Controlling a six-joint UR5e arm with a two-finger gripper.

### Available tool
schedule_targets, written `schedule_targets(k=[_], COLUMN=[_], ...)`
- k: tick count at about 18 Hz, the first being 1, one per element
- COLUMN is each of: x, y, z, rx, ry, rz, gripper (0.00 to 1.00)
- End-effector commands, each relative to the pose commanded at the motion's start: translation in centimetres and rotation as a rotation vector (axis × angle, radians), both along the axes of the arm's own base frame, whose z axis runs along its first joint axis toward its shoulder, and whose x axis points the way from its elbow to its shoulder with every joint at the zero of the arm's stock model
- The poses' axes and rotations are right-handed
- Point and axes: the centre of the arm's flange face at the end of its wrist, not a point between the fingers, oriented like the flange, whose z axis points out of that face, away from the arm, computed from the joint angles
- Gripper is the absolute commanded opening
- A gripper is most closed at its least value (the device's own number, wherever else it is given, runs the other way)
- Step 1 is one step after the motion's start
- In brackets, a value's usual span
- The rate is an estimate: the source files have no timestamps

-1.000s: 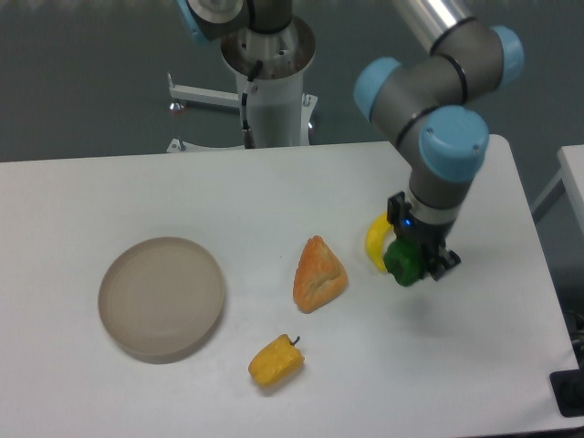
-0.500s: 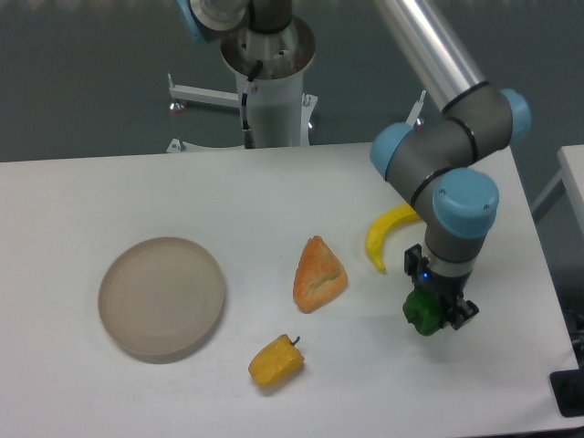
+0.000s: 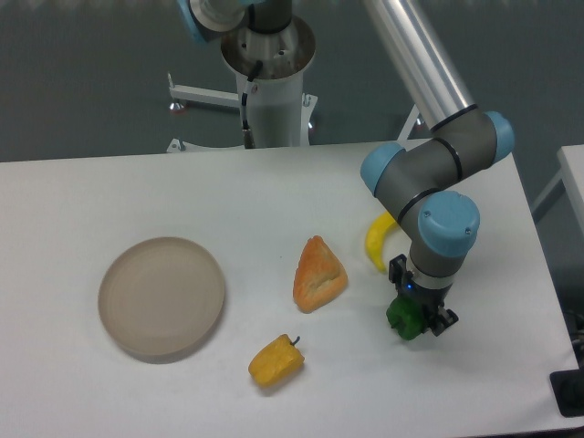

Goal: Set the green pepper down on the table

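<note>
From the left, a round beige-grey plate (image 3: 161, 297) lay on the large white matte table (image 3: 82, 201), then a small yellow pepper with a dark stem (image 3: 276, 360), an orange wedge-shaped piece (image 3: 318, 274) and a curved yellow banana (image 3: 377, 241). Just right of these, the black two-finger gripper (image 3: 413, 319) pinched the small glossy dark-green pepper (image 3: 403, 316) low over the tabletop; whether it touched was unclear. No writing was legible.
</note>
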Motion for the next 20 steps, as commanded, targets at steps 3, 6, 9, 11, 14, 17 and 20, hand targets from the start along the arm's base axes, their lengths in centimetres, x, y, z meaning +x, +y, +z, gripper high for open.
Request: schedule_targets(k=[3,6,9,11,14,17,20], x=[-0.3,-0.5,-0.9,-0.9,-0.4,0.9,1.8], y=[-0.3,-0.8,-1.9,-2.3,-3.7,-4.8,-5.8], z=[1.6,3.9,6.0,7.3,8.8,10.0,10.4], rx=[0.018,0.043,0.049,0.053,0.008,-0.037,-0.071], ry=[0.014,0.026,0.033,0.043,0.006,-0.017,-0.019], rz=[0.020,0.031,0.040,0.036,0.037,0.035,0.033], gripper=[1.00,1.00,1.00,1.00,1.00,1.00,1.00])
